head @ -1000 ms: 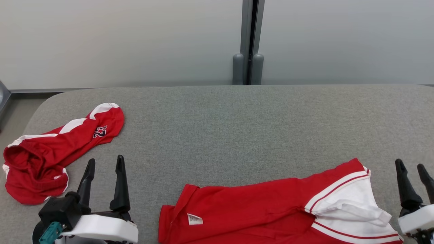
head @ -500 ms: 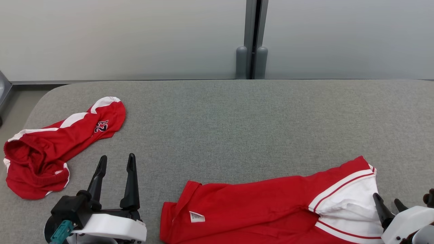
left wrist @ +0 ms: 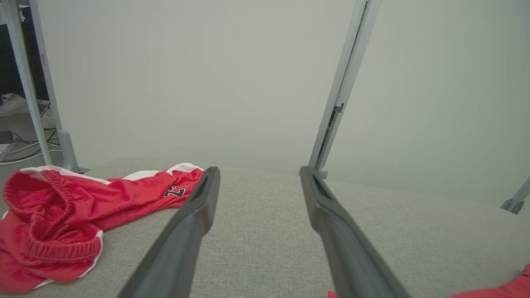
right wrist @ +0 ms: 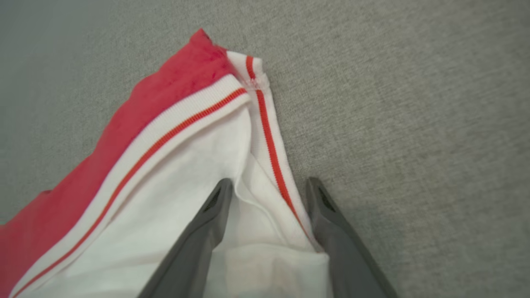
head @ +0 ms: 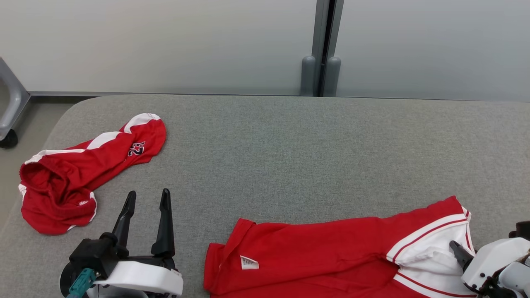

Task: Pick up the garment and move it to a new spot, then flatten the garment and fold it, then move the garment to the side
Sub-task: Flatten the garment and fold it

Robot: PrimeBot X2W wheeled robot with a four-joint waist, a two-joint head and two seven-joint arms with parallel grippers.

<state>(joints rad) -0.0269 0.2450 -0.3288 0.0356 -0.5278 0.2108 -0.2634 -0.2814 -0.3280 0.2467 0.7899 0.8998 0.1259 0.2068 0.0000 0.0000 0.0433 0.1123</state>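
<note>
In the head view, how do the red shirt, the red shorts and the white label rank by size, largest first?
1. Red shirt, largest, though cut off at the bottom edge.
2. Red shorts, crumpled.
3. White label on the shirt, clearly smallest.

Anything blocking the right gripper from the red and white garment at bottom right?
Nothing visible. The right gripper is open, its fingers straddling the white striped hem of the red and white garment on the grey fabric surface.

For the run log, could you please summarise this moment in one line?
stage: pick-up | right gripper: open, astride white edge of red garment | left gripper: open, empty
</note>
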